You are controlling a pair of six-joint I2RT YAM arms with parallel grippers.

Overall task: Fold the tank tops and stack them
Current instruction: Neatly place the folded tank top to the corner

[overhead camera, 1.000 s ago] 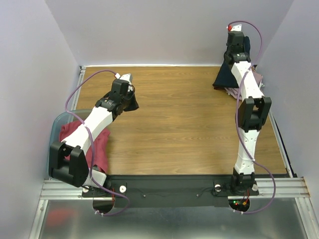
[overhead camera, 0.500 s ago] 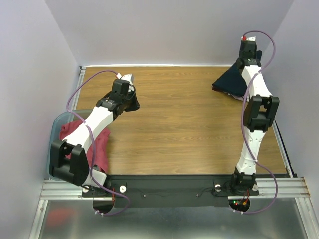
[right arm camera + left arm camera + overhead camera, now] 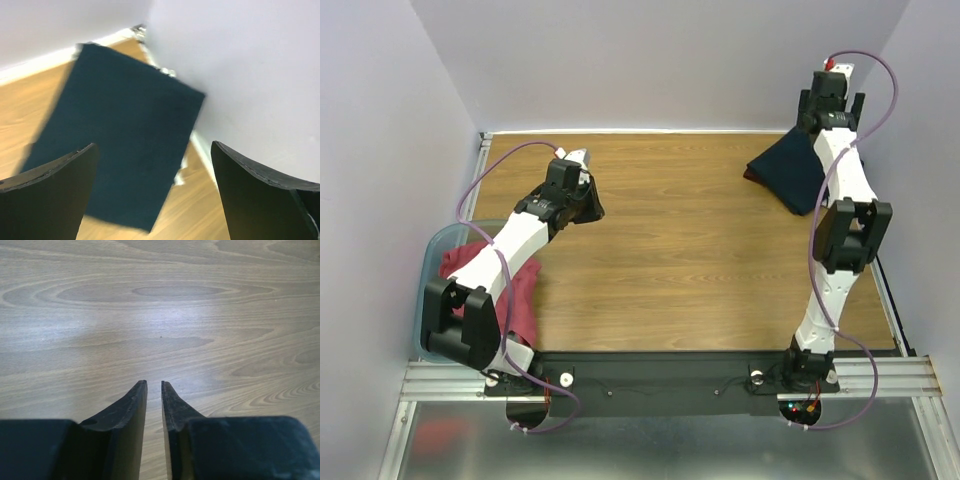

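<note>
A folded navy tank top [image 3: 788,170] [image 3: 120,130] lies flat at the table's back right, on other tops of which only a maroon edge [image 3: 750,176] and a white scrap [image 3: 180,173] show. My right gripper [image 3: 831,100] [image 3: 155,144] hangs above its far right end, open wide and empty. Red tank tops [image 3: 470,262] spill out of the teal tub [image 3: 432,250] at the left. Over bare wood at the back left, my left gripper [image 3: 588,200] [image 3: 154,382] has its jaws a narrow gap apart with nothing between them.
The side wall [image 3: 240,65] stands right beside the navy stack, and a metal rail [image 3: 885,290] runs along the table's right edge. The wooden table top [image 3: 680,250] stretches between the two arms.
The right arm swung back to the right, letting go of the navy top, which now lies flat. Its jaws opened wide. The left jaws parted a little.
</note>
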